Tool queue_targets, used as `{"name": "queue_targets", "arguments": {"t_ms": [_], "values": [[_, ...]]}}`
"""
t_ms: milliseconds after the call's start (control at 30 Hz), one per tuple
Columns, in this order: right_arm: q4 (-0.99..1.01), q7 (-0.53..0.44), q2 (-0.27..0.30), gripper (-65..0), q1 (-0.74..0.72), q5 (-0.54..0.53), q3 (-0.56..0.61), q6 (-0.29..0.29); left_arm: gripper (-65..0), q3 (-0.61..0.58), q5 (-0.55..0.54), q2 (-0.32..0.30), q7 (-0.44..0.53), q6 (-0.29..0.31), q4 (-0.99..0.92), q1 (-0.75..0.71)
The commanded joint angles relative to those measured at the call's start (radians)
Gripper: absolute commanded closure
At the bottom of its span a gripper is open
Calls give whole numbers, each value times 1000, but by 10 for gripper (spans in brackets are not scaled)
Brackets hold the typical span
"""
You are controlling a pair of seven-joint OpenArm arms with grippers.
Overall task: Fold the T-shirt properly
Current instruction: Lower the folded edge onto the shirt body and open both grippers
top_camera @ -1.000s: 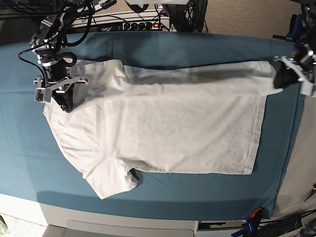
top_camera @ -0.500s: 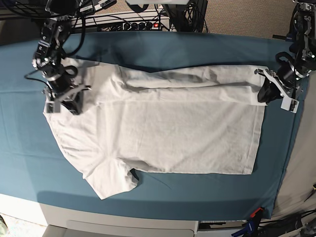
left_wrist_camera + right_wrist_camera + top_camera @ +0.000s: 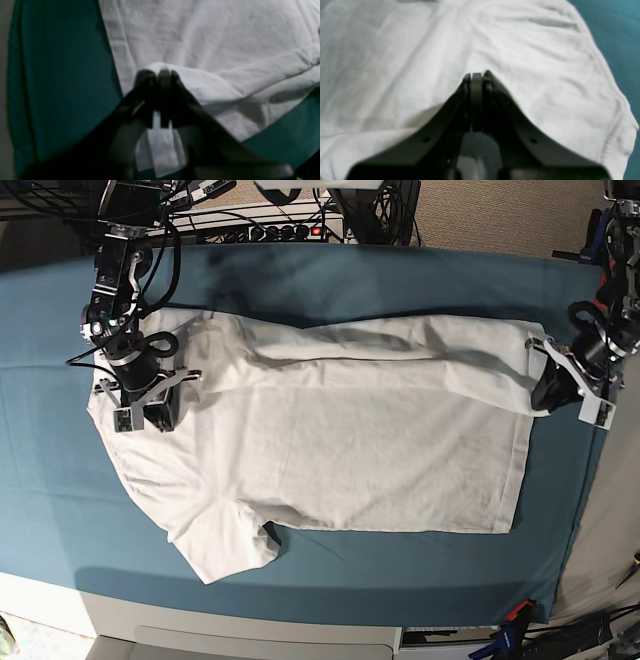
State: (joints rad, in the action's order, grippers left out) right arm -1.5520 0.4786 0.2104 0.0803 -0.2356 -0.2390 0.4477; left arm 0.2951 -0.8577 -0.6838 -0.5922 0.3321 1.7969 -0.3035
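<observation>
Fabric pinched at both ends: at the far-left shoulder, right gripper (image 3: 150, 412) is clamped on the T-shirt (image 3: 350, 450), spread across the teal cloth (image 3: 40, 480). Far right, left gripper (image 3: 548, 392) is clamped on the hem corner, likely so the long edge folds over evenly.

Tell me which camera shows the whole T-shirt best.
The base view: the T-shirt lies spread across the teal cloth, most edges visible. The left wrist view shows only part of the T-shirt, a hem corner pinched in the pincer; the right wrist view shows only blurred fabric around one sleeve.

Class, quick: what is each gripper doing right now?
Left gripper: closed, pinching the T-shirt hem.
Right gripper: closed, holding the T-shirt.
</observation>
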Motion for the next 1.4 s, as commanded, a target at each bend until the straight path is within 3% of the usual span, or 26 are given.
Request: {"name": "queue_targets", "arguments": {"t_ms": [0, 167, 300, 467, 833, 1067, 1367], "values": [[-16, -42, 17, 0, -17, -14, -4, 0, 0, 8, -26, -21, 33, 0, 13, 10], [-16, -54, 23, 0, -18, -14, -4, 0, 0, -14, -37, -29, 34, 0, 13, 11], [-16, -56, 23, 0, -29, -13, -4, -5, 0, -112, -18, -60, 36, -10, 13, 37], [-16, -56, 22, 0, -42, 26, -4, -63, 0, -208, 75, -61, 68, -89, 13, 79], [-16, -41, 22, 0, -42, 37, -4, -172, 0, -214, 195, -61, 95, -202, 11, 107], [-16, -42, 22, 0, -42, 53, -4, -195, 0, -214, 257, -58, 123, -206, 11, 107], [-16, -40, 22, 0, -42, 53, -4, -195, 0, -214, 257, -58, 123, -206, -3, 127]]}}
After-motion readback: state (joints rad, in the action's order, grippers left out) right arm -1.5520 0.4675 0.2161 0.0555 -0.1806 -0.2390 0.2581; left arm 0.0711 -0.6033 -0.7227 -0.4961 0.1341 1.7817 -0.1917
